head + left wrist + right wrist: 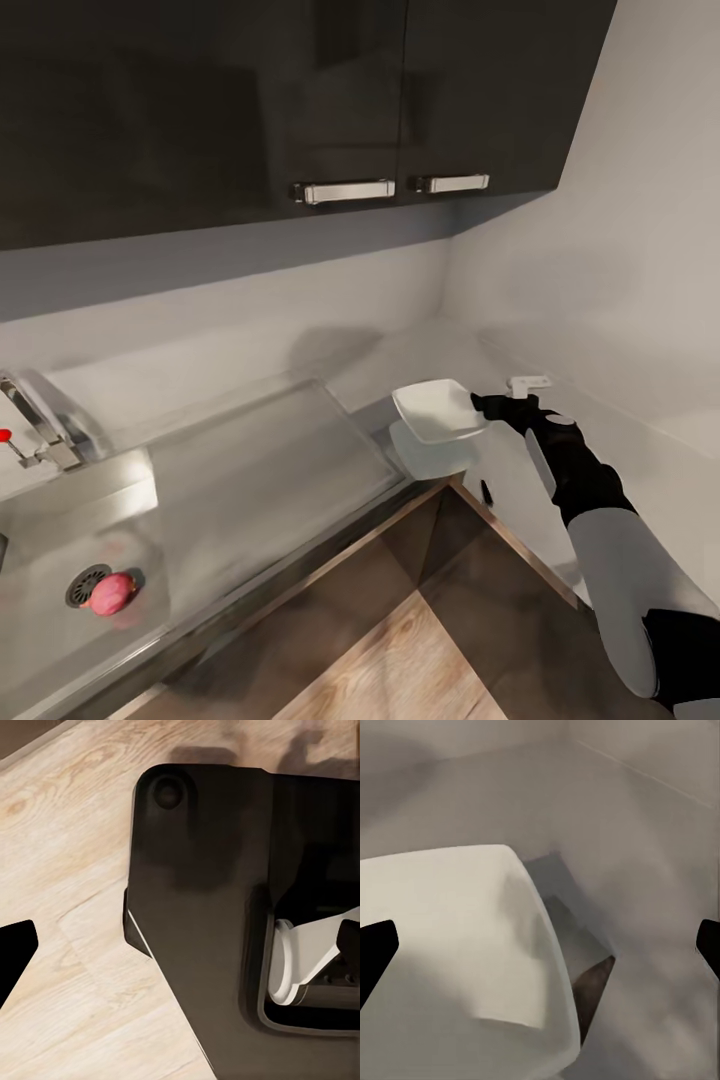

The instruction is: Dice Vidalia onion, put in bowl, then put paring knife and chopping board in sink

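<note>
One bowl (438,410) apparently above grey countertop (400,360).

The head camera looks steeply down from above onto a corner grey bench (420,350), with the right end effector (487,405) far ahead beside the white bowl (438,410) and the sink (60,560) well off to its left. The right wrist camera sits very close, looking along its end effector (540,945) down onto the same bowl (450,960) and bench (660,870). The left wrist camera faces down at the wooden floor (67,855) and the robot's dark base (202,907).
</note>
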`<state>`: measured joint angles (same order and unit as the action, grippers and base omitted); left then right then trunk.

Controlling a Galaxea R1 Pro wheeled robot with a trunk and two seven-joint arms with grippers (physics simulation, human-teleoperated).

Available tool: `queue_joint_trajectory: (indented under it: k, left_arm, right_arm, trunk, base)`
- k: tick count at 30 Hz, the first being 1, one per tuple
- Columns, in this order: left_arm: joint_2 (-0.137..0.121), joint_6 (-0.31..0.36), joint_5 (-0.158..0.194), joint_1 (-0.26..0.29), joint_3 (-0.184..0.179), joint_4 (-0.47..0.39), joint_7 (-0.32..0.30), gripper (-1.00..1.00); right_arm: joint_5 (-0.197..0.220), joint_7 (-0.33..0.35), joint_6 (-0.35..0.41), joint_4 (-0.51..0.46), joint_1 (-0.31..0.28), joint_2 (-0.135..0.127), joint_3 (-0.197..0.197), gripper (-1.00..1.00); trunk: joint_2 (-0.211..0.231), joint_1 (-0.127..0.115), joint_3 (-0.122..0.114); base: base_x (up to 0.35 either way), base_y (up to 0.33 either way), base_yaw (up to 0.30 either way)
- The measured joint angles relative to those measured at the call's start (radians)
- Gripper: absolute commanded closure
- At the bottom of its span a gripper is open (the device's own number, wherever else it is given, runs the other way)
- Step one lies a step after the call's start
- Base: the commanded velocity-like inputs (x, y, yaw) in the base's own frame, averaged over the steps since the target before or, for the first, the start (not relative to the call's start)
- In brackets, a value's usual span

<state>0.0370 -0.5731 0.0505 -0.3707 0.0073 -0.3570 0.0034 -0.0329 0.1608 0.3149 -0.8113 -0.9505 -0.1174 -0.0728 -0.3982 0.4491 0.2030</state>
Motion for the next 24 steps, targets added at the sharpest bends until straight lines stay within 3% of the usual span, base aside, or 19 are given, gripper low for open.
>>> queue_joint_trajectory:
  k: [8, 18, 24]
  left_arm:
    - [-0.001, 0.0, 0.0, 0.0, 0.0, 0.0, 0.0, -1.0]
    - [-0.001, 0.002, 0.0, 0.0, 0.0, 0.0, 0.0, -1.0]
    - [0.0, 0.001, 0.0, 0.0, 0.0, 0.0, 0.0, -1.0]
  right_arm:
    - [0.004, 0.0, 0.022, 0.003, 0.0, 0.022, 0.001, -1.0]
    - [0.054, 0.002, 0.026, 0.003, 0.0, 0.018, -0.001, -1.0]
    - [0.058, 0.002, 0.026, 0.003, 0.0, 0.017, -0.003, -1.0]
  trunk:
    - [0.0, 0.0, 0.0]
    - [0.0, 0.0, 0.01]
    - [0.0, 0.0, 0.02]
  base:
    - [0.051, -0.041, 0.0]
    - [0.066, -0.07, 0.0]
    - [0.106, -0.105, 0.0]
